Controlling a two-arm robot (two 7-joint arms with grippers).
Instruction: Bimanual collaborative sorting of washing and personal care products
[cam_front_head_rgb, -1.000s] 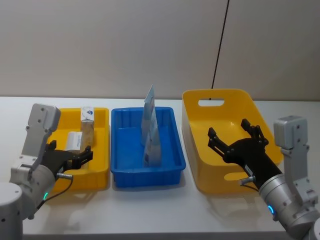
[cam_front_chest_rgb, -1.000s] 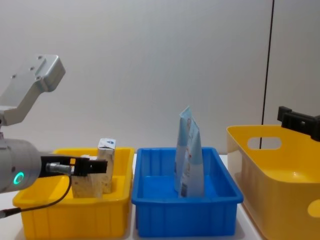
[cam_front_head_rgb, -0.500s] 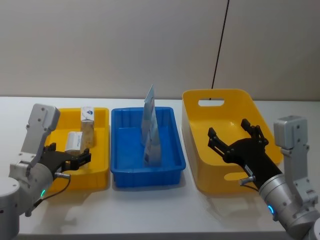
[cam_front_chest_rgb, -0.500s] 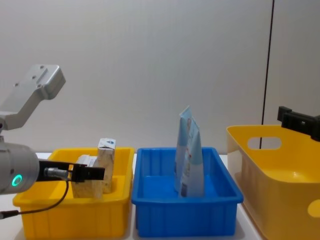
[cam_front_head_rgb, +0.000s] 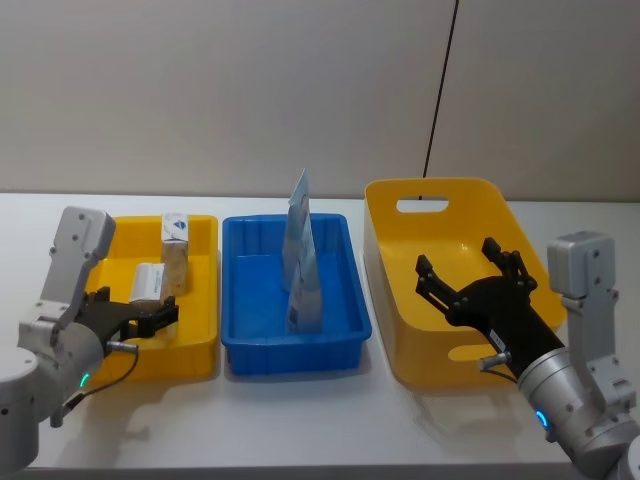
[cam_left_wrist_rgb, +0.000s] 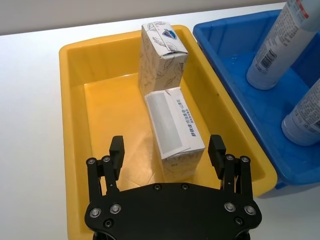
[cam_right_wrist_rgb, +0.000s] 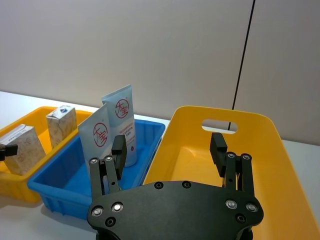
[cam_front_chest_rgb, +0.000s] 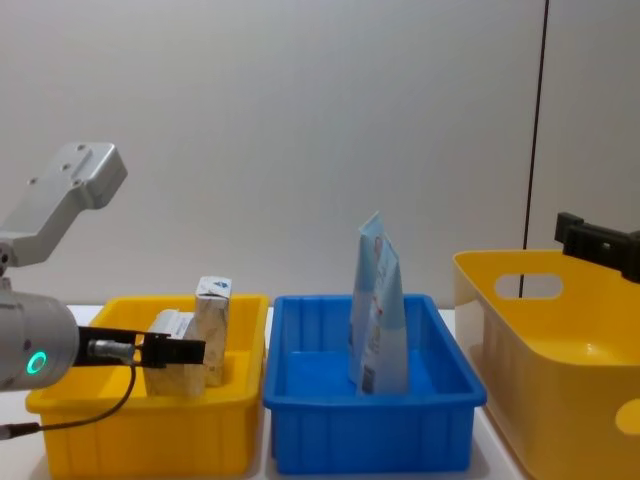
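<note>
At left, yellow bin (cam_front_head_rgb: 175, 358): 2 packs (cam_front_head_rgb: 150, 282); blue bin (cam_front_head_rgb: 295, 355): 2 pouches (cam_front_head_rgb: 300, 250).

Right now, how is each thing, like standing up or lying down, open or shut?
Left gripper: open, holding nothing, at the small yellow bin's near end.
Right gripper: open, holding nothing, over the big yellow basket.
Far beige pack: standing upright in the small yellow bin.
Near beige pack: lying down in the same bin.
Blue-and-white pouches: both standing upright in the blue bin.
</note>
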